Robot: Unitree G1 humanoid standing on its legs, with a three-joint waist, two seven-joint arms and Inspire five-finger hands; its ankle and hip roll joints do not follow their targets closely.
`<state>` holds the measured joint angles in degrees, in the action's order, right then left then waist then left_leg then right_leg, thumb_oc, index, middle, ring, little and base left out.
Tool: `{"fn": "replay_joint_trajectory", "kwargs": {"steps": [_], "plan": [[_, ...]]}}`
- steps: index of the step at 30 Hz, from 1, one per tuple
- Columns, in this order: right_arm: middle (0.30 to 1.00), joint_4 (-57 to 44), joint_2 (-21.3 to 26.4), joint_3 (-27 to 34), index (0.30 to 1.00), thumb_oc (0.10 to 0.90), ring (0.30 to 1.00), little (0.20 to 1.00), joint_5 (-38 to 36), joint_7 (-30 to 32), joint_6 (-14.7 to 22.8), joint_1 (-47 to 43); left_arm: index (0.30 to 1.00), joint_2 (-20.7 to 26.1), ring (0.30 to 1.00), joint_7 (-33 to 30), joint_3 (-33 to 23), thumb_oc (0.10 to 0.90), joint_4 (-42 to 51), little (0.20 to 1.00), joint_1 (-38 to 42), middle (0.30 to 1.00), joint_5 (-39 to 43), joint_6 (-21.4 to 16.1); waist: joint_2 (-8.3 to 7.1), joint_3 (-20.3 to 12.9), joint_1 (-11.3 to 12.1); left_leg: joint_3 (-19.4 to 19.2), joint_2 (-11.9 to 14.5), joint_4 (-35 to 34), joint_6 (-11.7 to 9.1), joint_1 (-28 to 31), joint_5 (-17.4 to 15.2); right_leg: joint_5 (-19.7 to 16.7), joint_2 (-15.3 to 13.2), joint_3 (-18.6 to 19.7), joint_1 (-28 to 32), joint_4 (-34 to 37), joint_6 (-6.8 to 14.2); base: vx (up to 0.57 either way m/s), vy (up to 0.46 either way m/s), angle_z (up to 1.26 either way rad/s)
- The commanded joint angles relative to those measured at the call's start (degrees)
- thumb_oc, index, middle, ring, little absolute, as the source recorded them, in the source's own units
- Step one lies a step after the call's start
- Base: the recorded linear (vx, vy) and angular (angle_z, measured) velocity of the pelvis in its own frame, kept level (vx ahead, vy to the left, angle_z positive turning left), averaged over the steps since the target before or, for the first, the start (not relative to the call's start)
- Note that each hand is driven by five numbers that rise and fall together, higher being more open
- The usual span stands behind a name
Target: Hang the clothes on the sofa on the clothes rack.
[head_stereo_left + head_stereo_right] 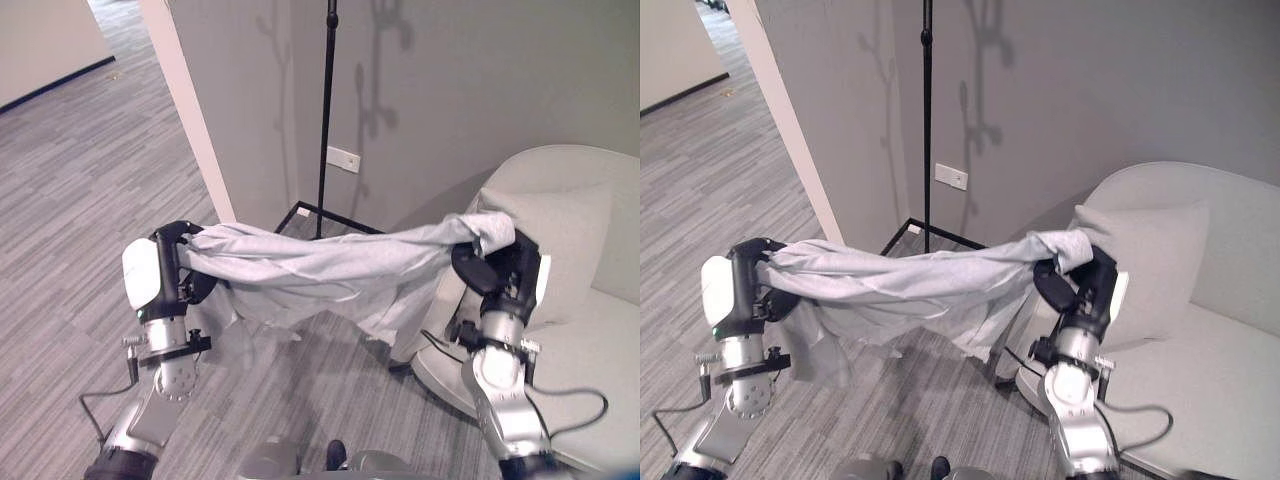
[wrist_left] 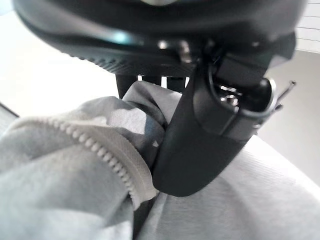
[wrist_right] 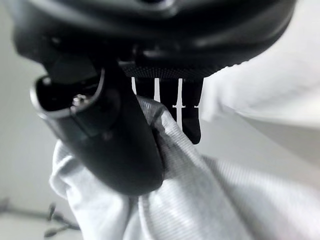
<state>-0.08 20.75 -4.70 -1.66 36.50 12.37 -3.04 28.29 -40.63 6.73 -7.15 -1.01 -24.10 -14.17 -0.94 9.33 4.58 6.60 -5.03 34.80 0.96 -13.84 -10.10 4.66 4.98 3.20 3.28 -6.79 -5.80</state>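
Left eye view: grey garment (image 1: 330, 265) stretched in the air between left hand (image 1: 165, 265) and right hand (image 1: 500, 265), sagging in the middle above the carpet floor (image 1: 80, 170). Left wrist view: thumb and fingers (image 2: 195, 150) pinched on cloth beside a zip edge; right wrist view: fingers (image 3: 185, 110) and thumb likewise clamped on a bunched fold. Black clothes rack (image 1: 325, 120) upright behind by the wall (image 1: 480, 70), sofa (image 1: 590, 240) just beside the right hand.

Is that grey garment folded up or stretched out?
Stretched out: the grey garment hangs between the left hand and right hand, sagging mid-air.
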Motion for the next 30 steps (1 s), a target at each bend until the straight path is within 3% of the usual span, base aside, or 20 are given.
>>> {"fn": "replay_joint_trajectory", "kwargs": {"steps": [1,4,5,8,10,11,13,14,16,17,18,19,21,22,24,26,28,30], "plan": [[0.300,-1.94,8.17,8.74,0.300,0.400,0.300,0.300,10.27,11.13,2.00,-8.90,0.300,5.96,0.300,-6.07,-5.39,0.400,2.04,0.300,9.00,0.300,-4.07,-1.23,-0.13,-7.61,0.78,1.49,-2.63,-12.86,2.67,3.68,-2.40,-5.70,-0.78,1.45,0.35,11.79,6.99,0.15,0.162,-0.12],[0.300,2.62,11.74,4.93,0.300,0.400,0.300,0.300,14.62,12.86,-0.99,-16.16,0.300,8.96,0.300,-7.10,-3.98,0.400,0.31,0.300,13.22,0.300,-6.69,0.28,0.70,-8.23,1.48,10.01,-5.38,-34.42,1.36,6.10,8.71,-4.87,-0.07,2.69,0.67,11.79,6.98,0.17,0.145,-0.26],[0.300,3.87,12.31,3.85,0.300,0.400,0.300,0.300,14.82,13.08,-1.34,-18.23,0.300,10.10,0.300,-7.43,-3.12,0.400,-0.31,0.300,14.66,0.300,-7.29,0.56,1.14,-8.28,1.78,12.12,-5.88,-37.59,0.63,5.06,10.15,-3.97,0.40,3.22,1.61,11.79,6.75,0.14,0.099,-0.45],[0.300,6.37,12.97,1.68,0.300,0.400,0.300,0.300,15.53,13.04,-2.44,-21.63,0.300,11.56,0.300,-7.64,-0.72,0.400,-2.41,0.300,18.71,0.300,-8.28,1.29,1.78,-7.58,1.63,13.14,-6.73,-39.80,-0.48,3.55,11.96,-2.62,0.72,3.53,3.76,11.79,6.57,0.28,0.216,-0.33],[0.300,7.94,13.39,0.47,0.300,0.400,0.300,0.300,17.18,12.20,-4.27,-23.00,0.300,13.28,0.300,-6.57,0.87,0.400,-2.79,0.300,21.37,0.300,-10.30,2.21,2.10,-8.40,2.42,11.88,-6.38,-39.80,0.42,4.04,11.82,-1.12,-0.04,4.42,6.01,11.73,6.99,0.36,0.227,-0.33],[0.300,9.24,13.38,0.33,0.300,0.400,0.300,0.300,18.34,12.89,-4.64,-23.42,0.300,13.87,0.300,-6.55,2.48,0.400,-3.78,0.300,23.33,0.300,-11.33,2.94,1.93,-8.99,2.80,12.06,-5.93,-39.80,1.11,5.58,14.69,0.40,-0.78,4.82,7.54,10.97,6.96,0.53,0.276,-0.44],[0.300,10.05,13.15,0.04,0.300,0.400,0.300,0.300,19.85,12.76,-5.76,-24.67,0.300,16.65,0.300,-6.64,5.28,0.400,-5.03,0.300,27.65,0.300,-14.66,4.06,0.72,-11.14,3.01,13.02,-6.96,-37.60,2.92,8.02,14.78,2.76,-3.57,5.26,7.75,4.92,8.09,0.69,0.370,-0.22],[0.300,11.07,12.93,-0.11,0.300,0.400,0.300,0.300,19.73,12.63,-6.11,-25.63,0.300,17.88,0.300,-6.51,6.32,0.400,-5.27,0.300,29.44,0.300,-15.74,4.54,0.32,-11.80,3.32,12.44,-7.16,-37.42,3.61,9.32,14.08,2.06,-4.85,4.46,6.71,0.37,8.94,0.49,0.276,0.05],[0.300,13.23,12.96,-1.20,0.300,0.400,0.300,0.300,19.36,12.26,-6.38,-27.57,0.300,19.44,0.300,-6.44,8.22,0.400,-6.03,0.300,33.02,0.300,-16.67,5.82,0.08,-11.99,3.69,12.45,-7.83,-37.54,5.35,12.66,13.32,-4.70,-6.87,3.87,2.67,-13.30,10.91,0.38,0.237,-0.08],[0.300,13.40,12.97,-1.21,0.300,0.400,0.300,0.300,19.33,12.30,-6.33,-27.77,0.300,19.47,0.300,-6.45,8.30,0.400,-6.11,0.300,33.23,0.300,-16.65,5.86,-0.02,-11.76,3.80,12.32,-7.89,-37.61,5.35,12.67,13.44,-4.32,-6.89,4.03,2.13,-14.38,10.95,0.29,0.300,-0.25],[0.300,15.13,13.54,-2.98,0.300,0.400,0.300,0.300,19.27,11.97,-7.03,-30.25,0.300,20.77,0.300,-6.68,9.04,0.400,-6.40,0.300,36.25,0.300,-16.82,7.04,0.59,-10.14,3.33,12.54,-8.48,-38.62,6.86,16.29,13.04,-12.07,-9.15,3.35,-4.79,-30.17,10.16,0.21,0.311,-0.30],[0.300,15.79,13.76,-3.73,0.300,0.400,0.300,0.300,19.14,12.21,-7.05,-31.05,0.300,21.69,0.300,-6.90,9.52,0.400,-6.36,0.300,37.62,0.300,-17.25,7.69,1.18,-9.70,3.25,12.59,-8.48,-38.84,7.46,17.46,12.66,-12.77,-10.15,2.50,-6.89,-34.42,8.83,0.28,0.383,-0.29],[0.300,17.07,13.72,-4.38,0.300,0.400,0.300,0.300,18.92,12.24,-6.86,-32.06,0.300,22.78,0.300,-7.07,9.86,0.400,-7.85,0.300,39.62,0.300,-17.43,9.38,1.27,-9.22,3.42,11.82,-8.25,-39.22,7.88,19.26,11.83,-8.73,-12.98,-0.85,-10.70,-39.67,7.54,0.24,0.213,-0.19],[0.300,17.23,14.18,-4.69,0.300,0.400,0.300,0.300,19.22,12.01,-6.86,-32.54,0.300,23.47,0.300,-7.26,9.85,0.400,-8.90,0.300,40.97,0.300,-17.76,10.37,1.24,-9.17,3.17,11.81,-7.84,-39.51,7.63,20.27,11.33,-6.04,-12.89,-2.04,-12.34,-39.35,7.30,0.28,0.072,-0.10],[0.300,16.59,15.42,-4.88,0.300,0.400,0.300,0.300,20.12,11.78,-6.80,-33.80,0.300,23.76,0.300,-7.87,10.20,0.400,-10.14,0.300,43.20,0.300,-18.67,11.62,1.24,-8.78,1.97,12.72,-6.59,-39.39,6.51,21.08,10.29,-2.23,-8.47,-2.22,-14.52,-32.61,7.70,0.26,-0.070,0.07],[0.300,16.19,17.60,-4.80,0.300,0.400,0.300,0.300,21.20,12.19,-6.61,-34.34,0.300,24.57,0.300,-8.02,11.45,0.400,-11.42,0.300,46.21,0.300,-19.96,12.01,1.52,-8.24,0.96,14.22,-5.31,-38.74,5.07,21.68,9.23,-1.41,-3.19,-0.72,-15.19,-17.42,8.83,0.26,-0.142,0.39],[0.300,15.47,19.07,-4.64,0.300,0.400,0.300,0.300,22.50,13.32,-6.65,-34.64,0.300,25.42,0.300,-9.63,13.13,0.400,-12.36,0.300,49.12,0.300,-21.18,12.34,0.97,-7.29,0.39,15.91,-4.69,-38.18,3.39,22.14,8.43,-5.55,-0.37,2.71,-14.76,-2.12,11.02,0.26,-0.144,0.30],[0.300,16.29,20.76,-5.82,0.300,0.400,0.300,0.300,24.20,14.56,-6.81,-35.47,0.300,26.89,0.300,-10.64,16.79,0.400,-14.37,0.300,52.64,0.300,-22.66,12.98,-0.18,-6.63,0.19,16.49,-4.38,-36.83,2.76,22.67,6.90,-9.98,-0.31,4.49,-12.93,4.14,12.75,0.33,-0.155,0.48]]}}
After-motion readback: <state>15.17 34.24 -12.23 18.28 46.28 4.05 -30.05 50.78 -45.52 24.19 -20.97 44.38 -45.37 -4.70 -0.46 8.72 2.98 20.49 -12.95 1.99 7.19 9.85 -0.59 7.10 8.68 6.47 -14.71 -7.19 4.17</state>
